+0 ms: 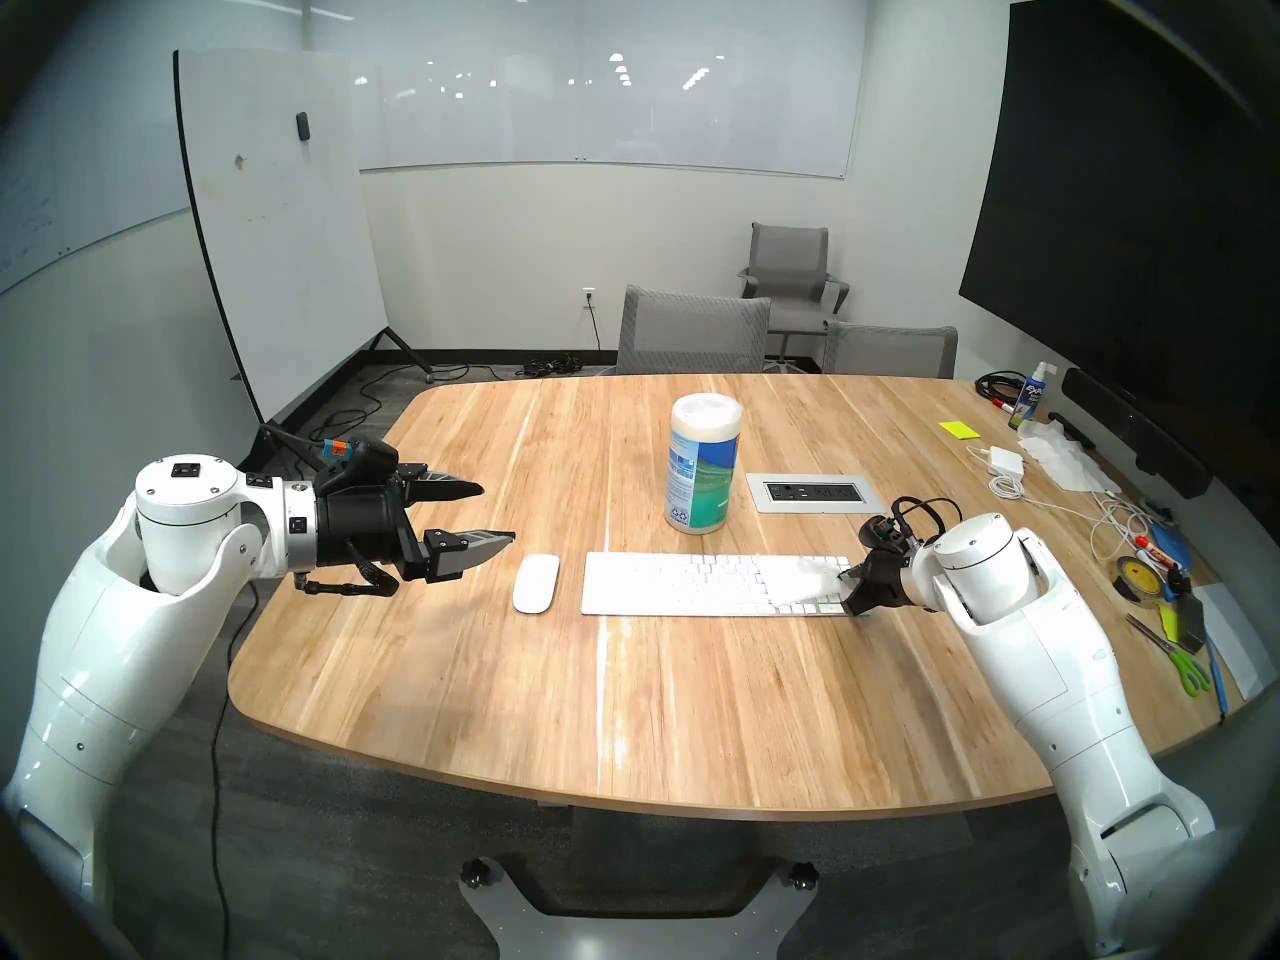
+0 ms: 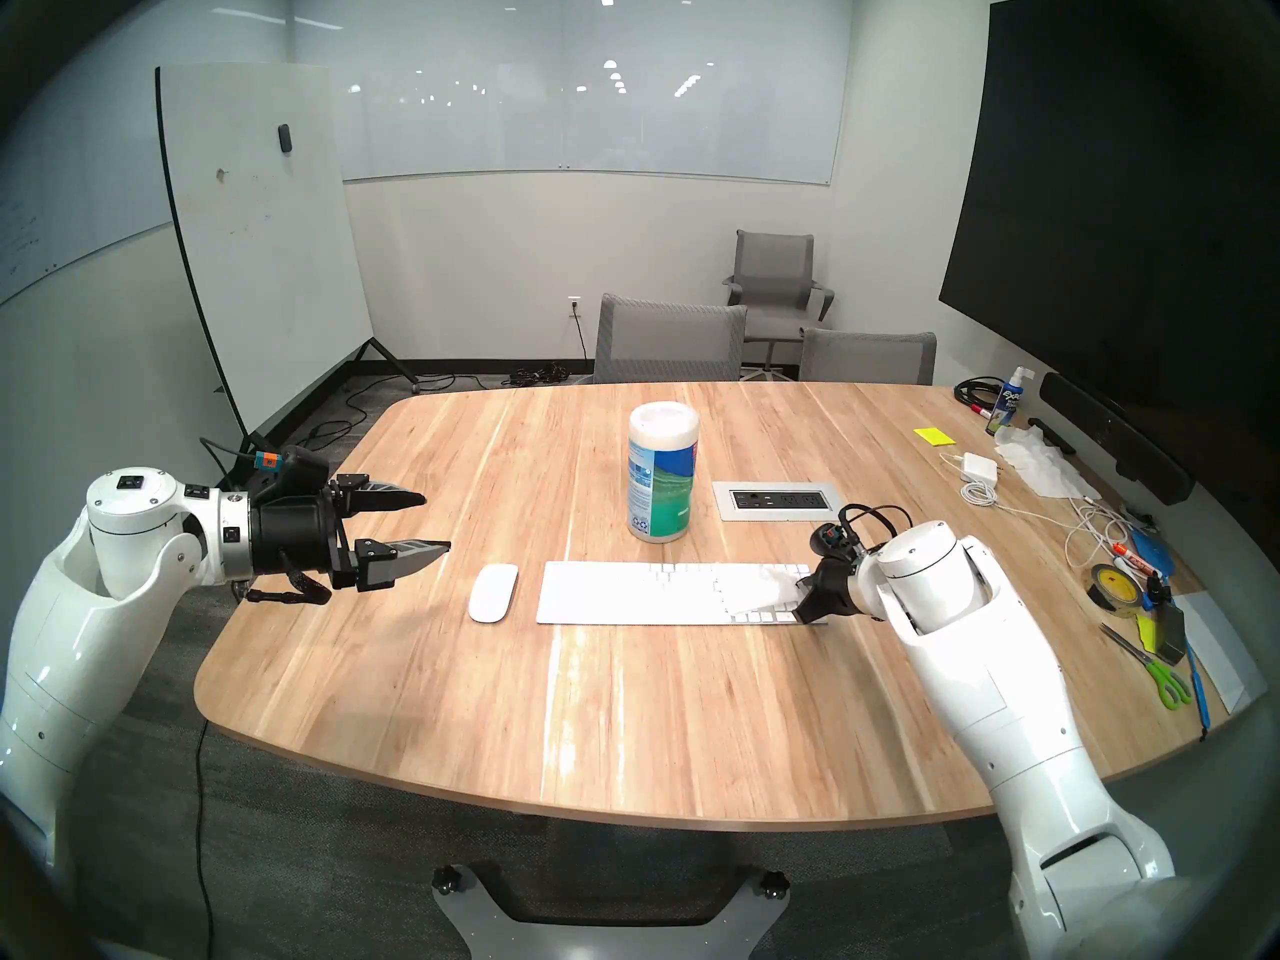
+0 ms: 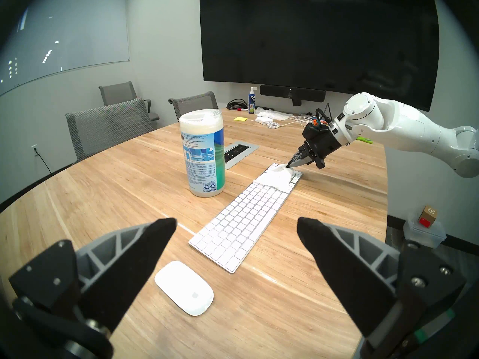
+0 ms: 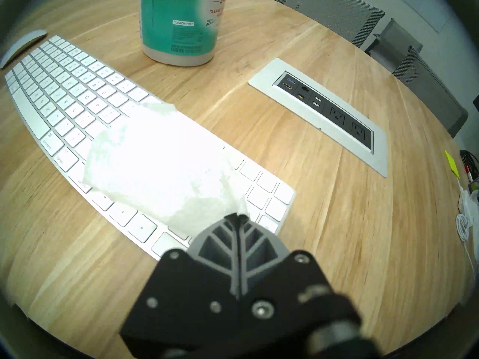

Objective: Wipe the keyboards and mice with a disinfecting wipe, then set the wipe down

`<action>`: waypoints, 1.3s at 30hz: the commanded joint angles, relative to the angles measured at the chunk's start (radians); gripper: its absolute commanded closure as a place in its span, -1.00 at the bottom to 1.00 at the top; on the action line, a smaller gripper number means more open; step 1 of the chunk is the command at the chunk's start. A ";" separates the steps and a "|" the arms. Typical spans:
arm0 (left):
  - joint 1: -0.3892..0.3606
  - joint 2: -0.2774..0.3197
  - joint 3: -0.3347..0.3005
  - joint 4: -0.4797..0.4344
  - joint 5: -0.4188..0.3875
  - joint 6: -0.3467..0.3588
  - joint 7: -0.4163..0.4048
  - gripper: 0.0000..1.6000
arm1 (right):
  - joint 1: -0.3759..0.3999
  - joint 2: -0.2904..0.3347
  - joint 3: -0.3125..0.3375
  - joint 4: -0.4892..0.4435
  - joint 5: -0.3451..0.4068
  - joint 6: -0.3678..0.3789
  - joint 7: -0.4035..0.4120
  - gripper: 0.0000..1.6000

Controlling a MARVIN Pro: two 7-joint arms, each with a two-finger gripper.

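Observation:
A slim white keyboard [image 1: 692, 584] [image 2: 644, 593] [image 3: 238, 221] [image 4: 59, 91] lies across the middle of the wooden table. The white wipe [image 1: 810, 581] [image 2: 758, 588] [image 3: 276, 178] [image 4: 160, 169] is spread over its right end, covering the number pad area. My right gripper [image 1: 846, 577] [image 2: 803, 584] [image 3: 289, 165] [image 4: 237, 216] is shut on the wipe's right edge, low over the keyboard. The oval white mouse [image 1: 535, 583] [image 2: 493, 591] [image 3: 184, 287] [image 4: 23, 43] sits just left of the keyboard. My left gripper [image 1: 495, 512] [image 2: 436, 522] [image 3: 234, 226] hovers open and empty, left of the mouse.
A wipes canister [image 1: 703, 463] [image 3: 203, 153] stands behind the keyboard. A power outlet panel [image 1: 814, 491] [image 4: 326, 112] is set into the table at the right. Cables, tape, scissors [image 1: 1177, 657], a charger and a spray bottle [image 1: 1032, 394] clutter the right edge. Grey chairs stand beyond the far edge.

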 commanded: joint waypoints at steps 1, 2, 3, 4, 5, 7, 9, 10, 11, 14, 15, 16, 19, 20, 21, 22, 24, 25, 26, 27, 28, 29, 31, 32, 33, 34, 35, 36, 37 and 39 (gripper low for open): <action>-0.002 0.002 -0.008 -0.007 -0.003 -0.001 -0.002 -1.00 | 0.014 0.004 0.007 -0.011 0.006 -0.008 0.006 1.00; -0.002 0.002 -0.008 -0.007 -0.003 -0.001 -0.002 -1.00 | 0.014 0.004 0.007 -0.011 0.006 -0.008 0.006 1.00; -0.002 0.002 -0.008 -0.007 -0.003 -0.001 -0.002 -1.00 | 0.014 0.004 0.007 -0.011 0.006 -0.008 0.006 1.00; -0.002 0.002 -0.008 -0.008 -0.003 -0.001 -0.002 -1.00 | 0.014 0.004 0.007 -0.011 0.006 -0.009 0.006 1.00; -0.002 0.002 -0.008 -0.008 -0.003 -0.001 -0.002 -1.00 | 0.014 0.004 0.007 -0.011 0.006 -0.009 0.006 1.00; -0.002 0.002 -0.008 -0.008 -0.003 -0.001 -0.002 -1.00 | 0.014 0.004 0.007 -0.011 0.006 -0.009 0.006 1.00; -0.002 0.002 -0.008 -0.008 -0.003 -0.001 -0.002 -1.00 | 0.014 0.004 0.007 -0.011 0.006 -0.009 0.006 1.00; -0.002 0.002 -0.008 -0.008 -0.003 -0.001 -0.002 -1.00 | 0.014 0.004 0.007 -0.011 0.006 -0.009 0.006 1.00; -0.002 0.002 -0.008 -0.008 -0.003 -0.001 -0.002 -1.00 | 0.014 0.004 0.007 -0.011 0.006 -0.009 0.006 1.00; -0.002 0.002 -0.008 -0.008 -0.003 -0.001 -0.002 -1.00 | 0.014 0.004 0.007 -0.011 0.007 -0.009 0.006 1.00; -0.002 0.002 -0.008 -0.008 -0.003 -0.001 -0.002 -1.00 | 0.014 0.004 0.007 -0.011 0.007 -0.009 0.006 1.00; -0.002 0.002 -0.008 -0.007 -0.003 -0.001 -0.002 -1.00 | 0.014 0.004 0.007 -0.011 0.007 -0.009 0.006 1.00; -0.002 0.002 -0.008 -0.007 -0.003 -0.001 -0.002 -1.00 | 0.014 0.004 0.007 -0.011 0.007 -0.009 0.006 1.00; -0.002 0.002 -0.008 -0.007 -0.003 -0.001 -0.002 -1.00 | 0.014 0.004 0.007 -0.011 0.007 -0.009 0.006 1.00; -0.002 0.002 -0.008 -0.007 -0.003 -0.001 -0.002 -1.00 | 0.014 0.004 0.007 -0.011 0.007 -0.009 0.006 1.00; -0.002 0.002 -0.008 -0.007 -0.003 -0.001 -0.002 -1.00 | 0.014 0.004 0.007 -0.011 0.007 -0.009 0.006 1.00; -0.002 0.002 -0.008 -0.007 -0.003 -0.001 -0.002 -1.00 | 0.014 0.004 0.007 -0.011 0.007 -0.009 0.006 1.00; -0.002 0.002 -0.008 -0.007 -0.003 -0.001 -0.002 -1.00 | 0.014 0.004 0.007 -0.011 0.007 -0.009 0.006 1.00; -0.002 0.002 -0.008 -0.007 -0.003 -0.001 -0.002 -1.00 | 0.019 0.004 0.005 -0.007 0.008 0.001 0.012 1.00; -0.002 0.002 -0.008 -0.008 -0.003 -0.001 -0.002 -1.00 | 0.022 0.003 0.005 -0.003 0.011 0.012 0.016 1.00; -0.002 0.002 -0.008 -0.007 -0.003 -0.001 -0.002 -1.00 | 0.023 0.003 0.005 -0.002 0.010 0.010 0.016 1.00; -0.002 0.002 -0.008 -0.007 -0.003 -0.001 -0.002 -1.00 | 0.024 0.004 0.004 -0.001 0.009 0.010 0.017 1.00; -0.002 0.002 -0.008 -0.007 -0.003 -0.001 -0.002 -1.00 | 0.026 0.005 0.003 0.000 0.008 0.012 0.019 1.00; -0.002 0.002 -0.008 -0.007 -0.003 -0.001 -0.002 -1.00 | 0.027 0.005 0.003 0.001 0.007 0.013 0.020 1.00; -0.002 0.002 -0.008 -0.007 -0.003 -0.001 -0.002 -1.00 | 0.028 0.005 0.003 0.003 0.006 0.014 0.021 1.00; -0.002 0.002 -0.008 -0.007 -0.003 -0.001 -0.002 -1.00 | 0.030 0.005 0.003 0.007 0.006 0.013 0.021 1.00; -0.002 0.002 -0.008 -0.007 -0.003 -0.001 -0.002 -1.00 | 0.031 0.004 0.003 0.011 0.005 0.011 0.021 1.00; -0.002 0.002 -0.008 -0.007 -0.003 -0.001 -0.002 -1.00 | 0.032 0.004 0.003 0.013 0.004 0.011 0.021 1.00; -0.002 0.002 -0.008 -0.007 -0.003 -0.001 -0.002 -1.00 | 0.032 0.004 0.002 0.014 0.003 0.010 0.021 1.00; -0.002 0.002 -0.008 -0.007 -0.003 -0.001 -0.002 -1.00 | 0.032 0.007 0.002 0.016 0.000 0.010 0.021 1.00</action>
